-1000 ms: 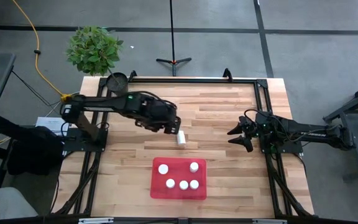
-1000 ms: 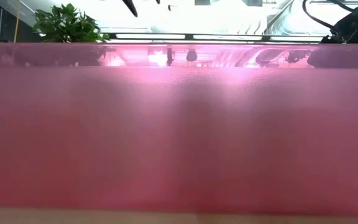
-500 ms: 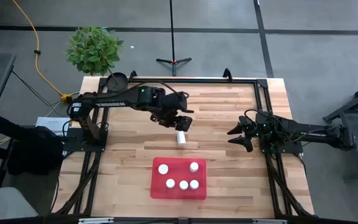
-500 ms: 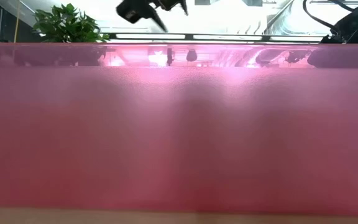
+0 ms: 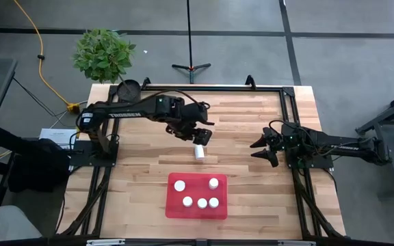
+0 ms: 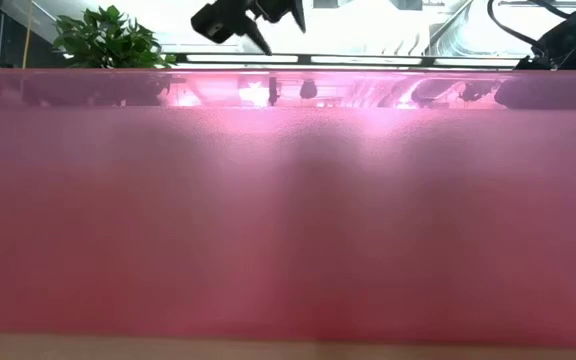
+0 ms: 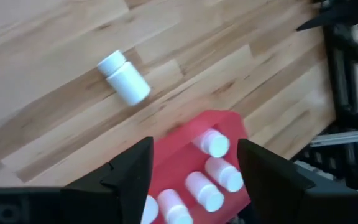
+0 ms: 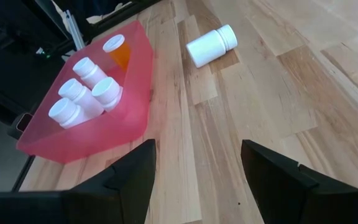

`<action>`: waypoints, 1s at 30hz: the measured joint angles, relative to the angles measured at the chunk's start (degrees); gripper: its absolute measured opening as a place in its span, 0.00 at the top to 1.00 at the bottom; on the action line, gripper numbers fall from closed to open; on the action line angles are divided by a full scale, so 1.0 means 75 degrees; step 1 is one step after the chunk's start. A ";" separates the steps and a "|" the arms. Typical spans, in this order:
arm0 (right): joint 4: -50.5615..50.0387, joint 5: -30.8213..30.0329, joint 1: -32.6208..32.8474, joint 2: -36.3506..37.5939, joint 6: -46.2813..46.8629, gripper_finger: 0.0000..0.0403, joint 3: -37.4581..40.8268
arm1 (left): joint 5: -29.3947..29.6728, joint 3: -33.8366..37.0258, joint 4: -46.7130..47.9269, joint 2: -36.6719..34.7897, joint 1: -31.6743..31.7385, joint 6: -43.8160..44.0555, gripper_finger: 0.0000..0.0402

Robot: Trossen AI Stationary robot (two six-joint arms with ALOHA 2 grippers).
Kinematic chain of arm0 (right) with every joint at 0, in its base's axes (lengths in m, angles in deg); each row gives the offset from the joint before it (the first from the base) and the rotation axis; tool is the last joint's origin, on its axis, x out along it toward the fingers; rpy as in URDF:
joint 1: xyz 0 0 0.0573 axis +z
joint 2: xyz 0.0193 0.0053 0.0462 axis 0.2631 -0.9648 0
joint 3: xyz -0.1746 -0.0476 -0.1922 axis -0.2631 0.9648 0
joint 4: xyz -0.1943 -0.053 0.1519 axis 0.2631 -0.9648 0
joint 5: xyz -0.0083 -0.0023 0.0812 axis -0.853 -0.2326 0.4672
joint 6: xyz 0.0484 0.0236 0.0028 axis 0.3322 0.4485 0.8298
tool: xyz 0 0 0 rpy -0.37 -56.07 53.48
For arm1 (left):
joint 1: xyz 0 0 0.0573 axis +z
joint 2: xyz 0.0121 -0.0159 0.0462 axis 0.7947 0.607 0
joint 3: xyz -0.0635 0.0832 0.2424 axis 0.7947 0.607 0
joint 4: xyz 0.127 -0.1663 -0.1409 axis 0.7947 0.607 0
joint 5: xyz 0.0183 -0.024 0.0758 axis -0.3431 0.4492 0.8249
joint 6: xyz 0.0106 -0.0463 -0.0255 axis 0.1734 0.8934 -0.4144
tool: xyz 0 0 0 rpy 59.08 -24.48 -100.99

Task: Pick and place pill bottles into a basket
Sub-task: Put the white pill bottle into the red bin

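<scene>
One white pill bottle (image 5: pixel 198 152) lies on its side on the wooden table, also seen in the left wrist view (image 7: pixel 124 78) and the right wrist view (image 8: pixel 211 45). The red basket (image 5: pixel 176 208) stands near the front edge with several white-capped bottles (image 5: pixel 200 202) upright in it, one of them amber-bodied (image 8: pixel 119 53). My left gripper (image 5: pixel 200 134) hovers open just beyond the lying bottle, above the table, with nothing between its fingers (image 7: pixel 194 168). My right gripper (image 5: pixel 258 150) waits open at the table's right side.
A dark round pot (image 5: pixel 128 89) and a green plant (image 5: pixel 103 53) stand at the far left corner. A black frame (image 5: pixel 286 92) runs around the table's edges. In the low view the basket's red wall (image 6: pixel 288 210) fills almost the whole picture.
My left gripper has moved toward the table's right edge and a little down, turning at the wrist, and now hangs well above and just beyond the lying bottle. The bottle has stayed where it was.
</scene>
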 joint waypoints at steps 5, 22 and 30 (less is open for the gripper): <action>0.0000 0.0000 0.0000 0.0000 -0.0046 0.44 0.0000 | 0.0029 -0.0003 -0.0099 0.0133 0.0000 -0.0207 0.22; 0.0034 -0.0002 0.0000 -0.0093 -0.0049 0.44 0.0000 | -0.0416 0.0003 -0.0415 0.1227 0.0299 -0.0255 0.06; 0.0047 -0.0009 0.0000 -0.0096 -0.0049 0.44 0.0000 | -0.0262 0.0000 -0.0172 0.1394 0.0350 0.0237 0.07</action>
